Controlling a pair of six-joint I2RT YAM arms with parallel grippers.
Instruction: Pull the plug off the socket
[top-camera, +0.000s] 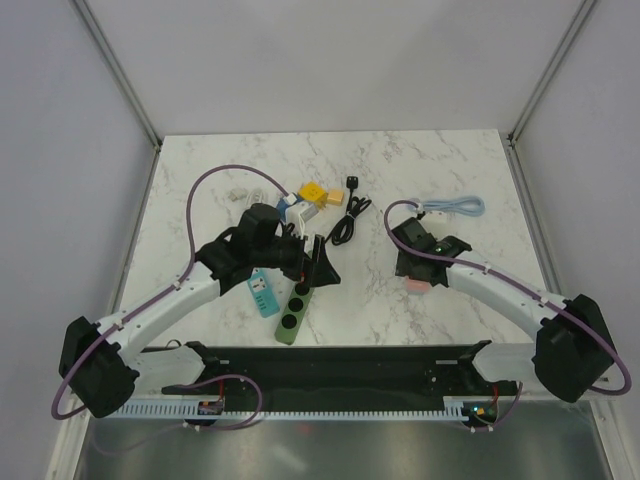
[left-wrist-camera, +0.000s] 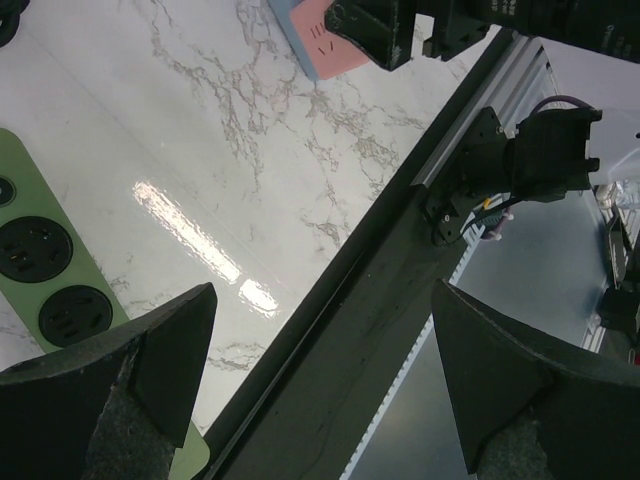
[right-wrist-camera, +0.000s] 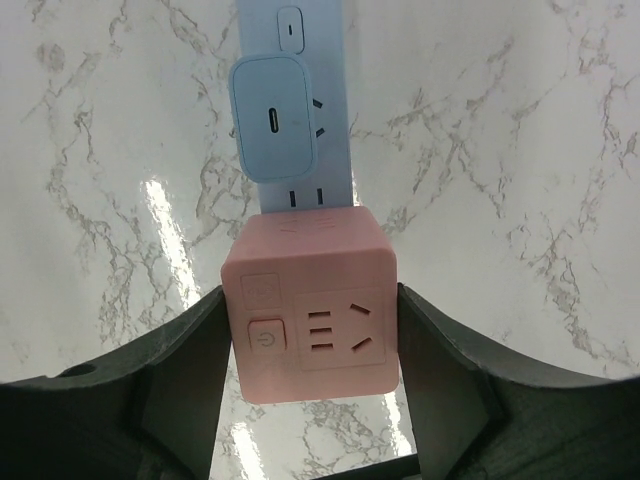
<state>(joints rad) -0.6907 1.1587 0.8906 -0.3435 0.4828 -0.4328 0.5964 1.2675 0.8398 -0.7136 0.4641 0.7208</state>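
Grey walls (top-camera: 330, 60) box in a white marble table (top-camera: 400, 180). On my left a green power strip (left-wrist-camera: 40, 260) lies flat, its near end cut off behind one finger. My left gripper (left-wrist-camera: 322, 300) hangs spread wide above it, holding nothing. On my right, my right gripper (right-wrist-camera: 312, 300) clamps both sides of a pink socket cube (right-wrist-camera: 330, 265). Just beyond, a pale blue plug (right-wrist-camera: 275, 118) sits in a pale strip (right-wrist-camera: 335, 60). Whether cube and strip join, I cannot tell.

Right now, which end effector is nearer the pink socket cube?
Right. The right end effector clasps the pink socket cube; the left end effector is open, away at the green power strip.
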